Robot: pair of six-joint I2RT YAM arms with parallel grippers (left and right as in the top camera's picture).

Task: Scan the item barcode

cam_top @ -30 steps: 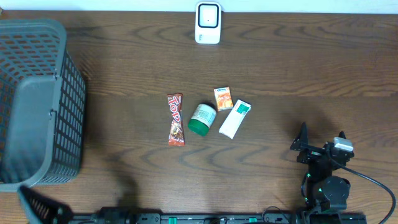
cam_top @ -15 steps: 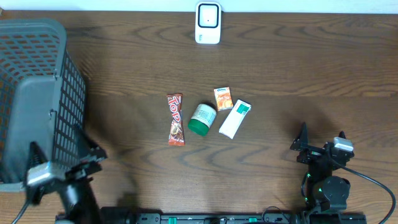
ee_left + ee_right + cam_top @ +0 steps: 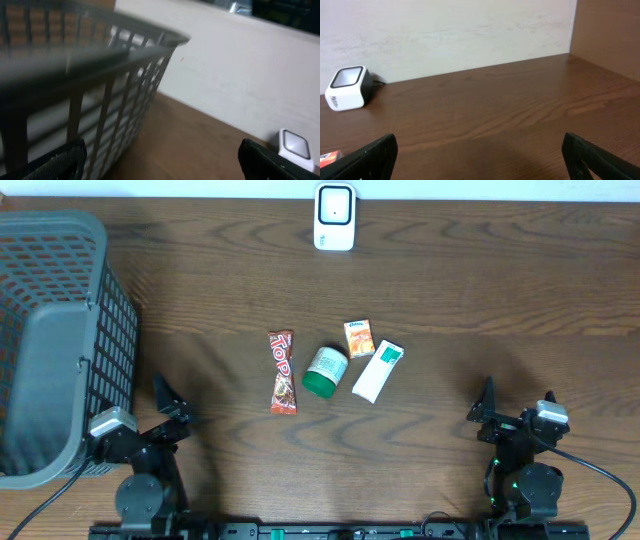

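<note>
Four small items lie mid-table: a red candy bar (image 3: pixel 283 372), a green-lidded jar (image 3: pixel 325 371), a small orange box (image 3: pixel 359 338) and a white tube pack (image 3: pixel 377 370). No barcode is legible. The white scanner (image 3: pixel 334 216) stands at the far edge and also shows as the scanner (image 3: pixel 296 147) and the scanner (image 3: pixel 347 87). My left gripper (image 3: pixel 172 408) is open at the front left, beside the basket, with nothing between its fingers (image 3: pixel 55 165). At the front right my right gripper (image 3: pixel 515 405) is open and empty, its fingers (image 3: pixel 600 157) wide apart.
A large grey mesh basket (image 3: pixel 60 340) fills the left side and looms close as the basket (image 3: pixel 75 75) in the left wrist view. A pale wall runs behind the table's far edge. A red packet corner (image 3: pixel 327 157) peeks in at the right wrist view's lower left.
The left arm has come up from the bottom left corner and swung right, now standing open beside the basket. The right arm and the items have not moved.
</note>
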